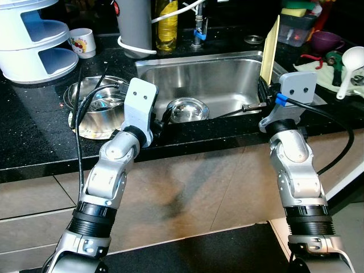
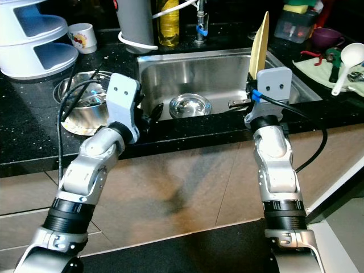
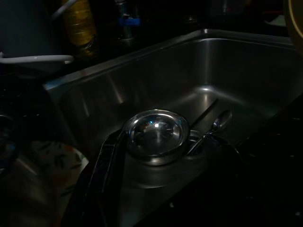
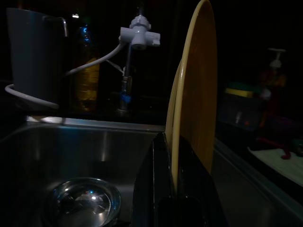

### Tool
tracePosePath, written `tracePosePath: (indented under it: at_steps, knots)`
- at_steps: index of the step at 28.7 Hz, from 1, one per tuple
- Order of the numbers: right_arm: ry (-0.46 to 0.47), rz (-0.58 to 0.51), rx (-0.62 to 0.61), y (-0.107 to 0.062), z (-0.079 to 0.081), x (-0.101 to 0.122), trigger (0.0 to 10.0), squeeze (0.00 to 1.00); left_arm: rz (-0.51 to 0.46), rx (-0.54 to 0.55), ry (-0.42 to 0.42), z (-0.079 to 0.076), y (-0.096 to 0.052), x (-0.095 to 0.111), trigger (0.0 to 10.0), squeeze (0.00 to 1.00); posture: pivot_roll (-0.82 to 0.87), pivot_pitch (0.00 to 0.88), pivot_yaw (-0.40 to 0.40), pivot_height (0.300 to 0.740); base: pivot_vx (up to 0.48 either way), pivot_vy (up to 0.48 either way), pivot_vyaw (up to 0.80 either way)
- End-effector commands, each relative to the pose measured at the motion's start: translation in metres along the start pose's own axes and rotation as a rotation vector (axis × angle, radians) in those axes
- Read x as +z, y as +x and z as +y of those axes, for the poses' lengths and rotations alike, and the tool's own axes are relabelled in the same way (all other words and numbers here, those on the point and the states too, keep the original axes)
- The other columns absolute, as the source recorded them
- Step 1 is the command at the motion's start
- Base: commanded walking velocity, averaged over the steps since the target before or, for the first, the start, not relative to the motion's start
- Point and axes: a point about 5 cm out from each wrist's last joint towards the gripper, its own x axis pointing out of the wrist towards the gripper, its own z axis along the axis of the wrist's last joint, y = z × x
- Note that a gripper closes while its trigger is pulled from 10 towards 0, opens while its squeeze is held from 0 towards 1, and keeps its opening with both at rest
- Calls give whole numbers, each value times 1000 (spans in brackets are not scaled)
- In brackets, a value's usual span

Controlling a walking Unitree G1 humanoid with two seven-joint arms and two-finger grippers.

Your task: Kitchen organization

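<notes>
Table (image 1: 34,131): black and speckled, it carried the sink, a white tiered rack (image 1: 34,40) at far left and a mug (image 1: 83,42) whose print was too small to read.
Sink (image 1: 227,74): steel, set into the table; a steel bowl (image 1: 189,109) and a spoon (image 3: 215,125) lay on its floor.
Plate (image 4: 196,94): yellow, standing on edge at the sink's right rim, clamped between the right gripper's (image 4: 177,189) fingers.
Left gripper (image 3: 106,165): at the sink's front left edge, just beside the bowl; whether its fingers were apart could not be told.
Writing: none readable.
</notes>
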Motion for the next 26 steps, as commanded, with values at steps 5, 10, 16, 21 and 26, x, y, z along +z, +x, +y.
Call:
tracePosePath:
  at_steps: [5,10,16,21,26]
  knots:
    - [4,35,8,-2,0,-5,10000,0,18,1,33,1,-3,-7,10000,0,-103,197,16,740,0,0,0]
    - [8,50,17,-3,2,-7,10000,0,22,-1,3,-1,-3,-8,10000,0,-103,197,16,740,0,0,0]
    - [10,55,16,-3,2,-8,10000,0,26,-10,18,-2,-3,-8,10000,0,-104,199,17,740,0,0,0]
    - [12,54,18,-3,3,-8,10000,0,27,-6,33,-2,-2,-8,10000,0,-104,199,17,740,0,0,0]
    - [12,55,18,-3,3,-7,10000,0,25,1,31,0,-2,-8,10000,0,-104,199,17,740,0,-199,0]
